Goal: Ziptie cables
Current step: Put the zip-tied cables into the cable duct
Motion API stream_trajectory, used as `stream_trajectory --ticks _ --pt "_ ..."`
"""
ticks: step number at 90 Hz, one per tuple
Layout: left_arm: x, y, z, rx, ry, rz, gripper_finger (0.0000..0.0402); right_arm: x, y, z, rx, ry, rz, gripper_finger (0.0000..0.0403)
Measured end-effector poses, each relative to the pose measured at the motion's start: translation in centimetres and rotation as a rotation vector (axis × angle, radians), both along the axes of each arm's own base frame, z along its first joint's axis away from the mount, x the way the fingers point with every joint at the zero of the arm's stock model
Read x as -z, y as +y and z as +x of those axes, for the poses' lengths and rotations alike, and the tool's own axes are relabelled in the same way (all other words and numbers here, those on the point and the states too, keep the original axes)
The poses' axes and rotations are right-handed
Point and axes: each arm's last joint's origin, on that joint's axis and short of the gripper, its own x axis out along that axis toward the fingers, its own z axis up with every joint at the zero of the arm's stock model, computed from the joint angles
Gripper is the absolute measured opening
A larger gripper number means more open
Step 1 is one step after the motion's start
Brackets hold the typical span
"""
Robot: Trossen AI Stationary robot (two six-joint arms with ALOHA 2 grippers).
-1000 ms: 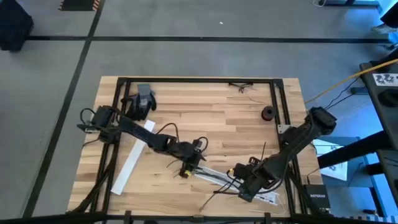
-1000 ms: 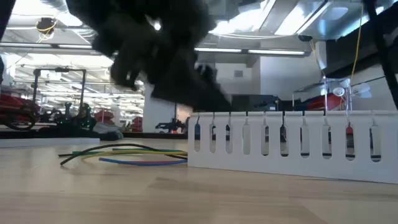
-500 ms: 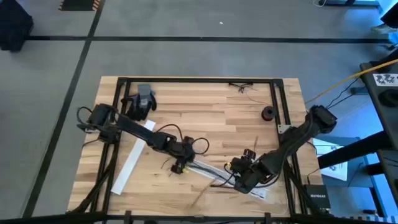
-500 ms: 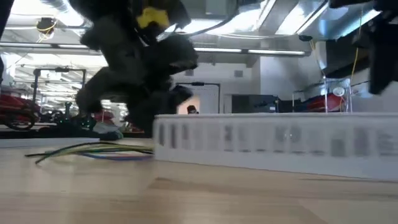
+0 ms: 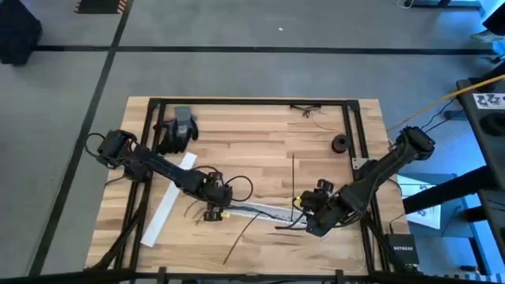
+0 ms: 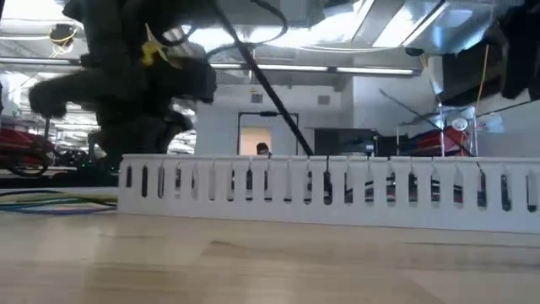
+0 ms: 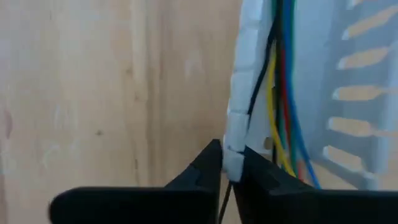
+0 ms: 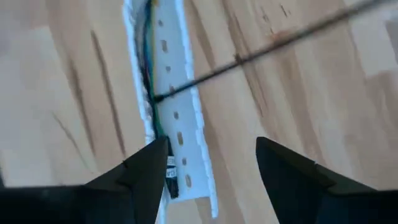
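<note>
Cables (image 7: 281,93), thin limp insulated wires in black, yellow, red, green and blue, lie lengthwise inside a white perforated plastic channel (image 5: 256,211) that rests on the pale butcher-block wooden table (image 5: 260,142), between the two arms, toward the near edge. In the low view the channel (image 6: 337,187) reads as a long comb-like wall of narrow upright slots, with coloured wire ends trailing flat on the wood at one end. The left gripper (image 7: 229,167) sits at that end of the channel, its two dark wedge-shaped fingers pinched together on the edge of the channel's white side wall, the wires running just beside them. In the high view the left gripper (image 5: 211,213) shows at the channel's left end. The right gripper (image 8: 211,168) hovers over the other end, its broad dark fingers spread wide apart and holding nothing, the slotted floor of the channel and the dark wires showing between them; the high view puts the right gripper (image 5: 309,221) near the channel's right end. A stiff, straight, thin black strip (image 8: 261,53) lies slanted across the channel, and another straight black strip (image 5: 293,180) lies near the right gripper. A long flat white strip (image 5: 168,201) lies diagonally under the left arm. A small dark round spool (image 5: 340,143) and a grey-and-black glove (image 5: 178,128) lie farther back on the table.
</note>
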Motion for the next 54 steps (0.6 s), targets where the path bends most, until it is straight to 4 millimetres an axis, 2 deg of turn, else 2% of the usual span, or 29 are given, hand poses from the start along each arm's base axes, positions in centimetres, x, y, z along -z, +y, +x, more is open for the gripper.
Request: stream_trajectory --ticks 13,27,41,54 --pt "-2.2 -0.2 -0.4 0.03 -0.089 -0.027 0.0089 2.4 -0.2 -0.1 0.01 -0.052 0.005 0.0235" --pt "-2.8 0.2 0.3 0.045 -0.163 -0.028 0.0136 4.1 -1.0 0.3 0.042 -0.106 0.027 0.0206" --pt "-2.5 0.3 2.0 0.101 -0.316 -0.026 0.0168 4.2 -1.3 1.4 -0.006 -0.165 0.065 0.0155" --pt "-1.6 0.5 3.3 0.128 -0.385 -0.012 0.017 4.2 -1.5 2.1 -0.068 -0.17 0.095 0.0103"
